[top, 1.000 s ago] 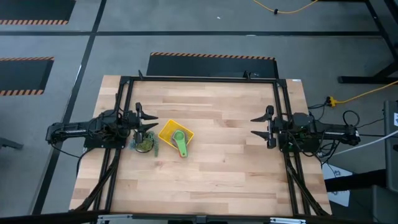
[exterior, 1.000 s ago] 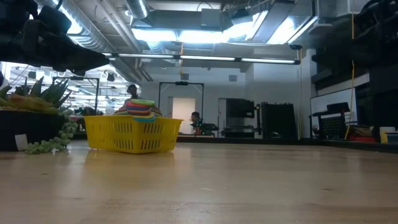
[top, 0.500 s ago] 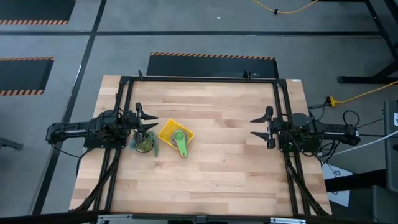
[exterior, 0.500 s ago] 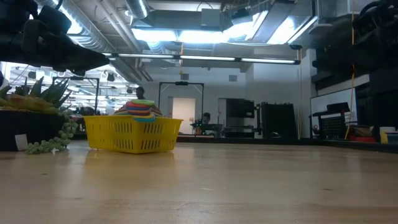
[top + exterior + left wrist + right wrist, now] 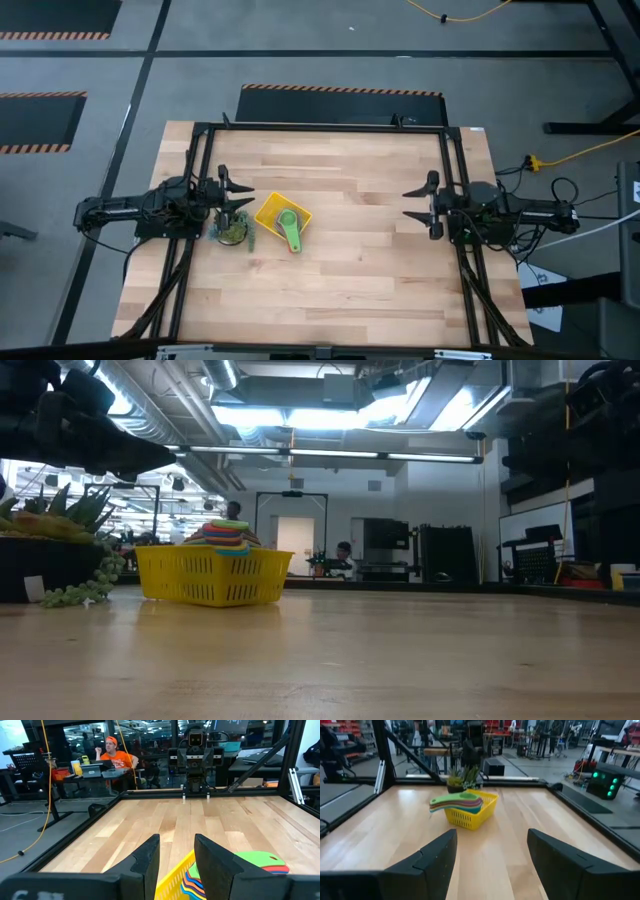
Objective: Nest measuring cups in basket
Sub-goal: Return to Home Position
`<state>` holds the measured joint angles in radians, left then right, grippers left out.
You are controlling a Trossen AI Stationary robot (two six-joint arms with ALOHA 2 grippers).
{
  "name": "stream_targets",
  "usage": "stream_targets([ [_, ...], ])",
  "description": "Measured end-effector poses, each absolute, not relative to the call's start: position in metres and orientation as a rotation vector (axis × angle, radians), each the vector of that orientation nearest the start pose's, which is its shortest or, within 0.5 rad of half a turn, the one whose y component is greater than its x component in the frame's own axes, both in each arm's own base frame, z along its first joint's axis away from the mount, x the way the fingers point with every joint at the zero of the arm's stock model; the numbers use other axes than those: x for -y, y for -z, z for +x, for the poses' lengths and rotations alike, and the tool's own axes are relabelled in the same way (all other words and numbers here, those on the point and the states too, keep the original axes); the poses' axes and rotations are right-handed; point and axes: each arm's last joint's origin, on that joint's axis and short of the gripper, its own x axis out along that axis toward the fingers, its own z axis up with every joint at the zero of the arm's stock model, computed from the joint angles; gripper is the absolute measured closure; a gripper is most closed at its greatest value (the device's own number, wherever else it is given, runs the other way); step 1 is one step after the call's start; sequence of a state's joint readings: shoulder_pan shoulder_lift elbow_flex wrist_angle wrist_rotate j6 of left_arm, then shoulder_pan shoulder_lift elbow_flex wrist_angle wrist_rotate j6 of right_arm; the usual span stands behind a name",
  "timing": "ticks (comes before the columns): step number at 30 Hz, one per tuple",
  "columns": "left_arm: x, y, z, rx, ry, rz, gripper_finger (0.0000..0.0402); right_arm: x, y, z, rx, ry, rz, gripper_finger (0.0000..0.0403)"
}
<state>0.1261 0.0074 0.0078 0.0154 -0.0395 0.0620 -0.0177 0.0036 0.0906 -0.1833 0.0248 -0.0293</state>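
The yellow basket (image 5: 272, 214) stands on the table left of centre. The measuring cups (image 5: 457, 800) sit nested inside it in a stack, a green one (image 5: 289, 226) on top. Their handles (image 5: 257, 861) fan out over the basket's rim. In the low view the stack (image 5: 224, 533) rises above the basket's wall (image 5: 212, 576). My left gripper (image 5: 243, 198) hovers open at the table's left edge, just left of the basket and above it. My right gripper (image 5: 411, 203) hovers open at the right edge, far from the basket. Nothing is between either pair of fingers (image 5: 148, 861) (image 5: 433, 861).
A small spiky green plant in a dark pot (image 5: 232, 230) stands just left of the basket, below my left gripper. A black frame (image 5: 320, 128) runs around the table. The table's middle and near part (image 5: 350, 280) is bare wood. People show in the room beyond.
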Motion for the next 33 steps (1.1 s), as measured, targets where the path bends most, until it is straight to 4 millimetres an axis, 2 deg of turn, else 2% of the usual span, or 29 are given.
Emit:
stream_targets([
  [6, -0.013, -0.167, 0.097, 0.011, -0.166, 0.063, 0.0287, 0.003, -0.182, 0.091, -0.042, 0.065, -0.003, 0.0155],
  [11, -0.013, -0.167, 0.097, 0.011, -0.166, 0.063, 0.0287, 0.004, -0.177, 0.094, -0.003, 0.115, 0.014, 0.0155],
  [13, -0.013, -0.167, 0.097, 0.011, -0.166, 0.062, 0.0287, 0.004, -0.168, 0.097, 0.028, 0.11, -0.008, 0.0155],
  [33, -0.013, -0.167, 0.097, 0.011, -0.166, 0.063, 0.0287, 0.005, -0.169, 0.098, 0.027, 0.113, -0.189, 0.0155],
])
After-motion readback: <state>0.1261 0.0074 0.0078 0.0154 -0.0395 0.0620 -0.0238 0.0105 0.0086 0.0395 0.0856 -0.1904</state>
